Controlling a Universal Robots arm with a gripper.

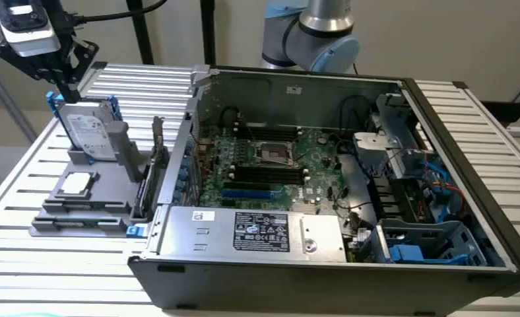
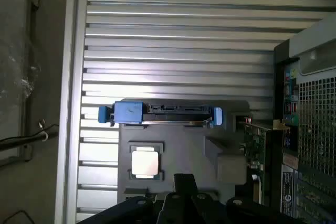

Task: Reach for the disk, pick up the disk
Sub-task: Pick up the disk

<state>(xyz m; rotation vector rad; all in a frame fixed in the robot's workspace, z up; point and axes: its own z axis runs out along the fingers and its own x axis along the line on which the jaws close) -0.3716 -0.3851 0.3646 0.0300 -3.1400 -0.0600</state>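
Observation:
The disk (image 1: 91, 132) stands on edge in a slot of the grey tray (image 1: 101, 198) at the exterior view's left. It is silver-grey with a white label and a bright blue frame. My gripper (image 1: 68, 91) hangs just above the disk's top edge near its back corner, shut, with nothing between its fingers. From the wrist view I look down on the disk's narrow top edge (image 2: 163, 113) with blue tabs at both ends. The dark gripper (image 2: 184, 181) sits off to one side of it, over the tray (image 2: 184, 145).
A small square silver chip (image 1: 77, 183) lies in the tray in front of the disk. A circuit card (image 1: 154, 158) stands upright between the tray and the open computer case (image 1: 330, 165). A blue-grey drive cage (image 1: 427, 241) sits inside the case. Everything rests on a slatted metal table (image 1: 31, 264).

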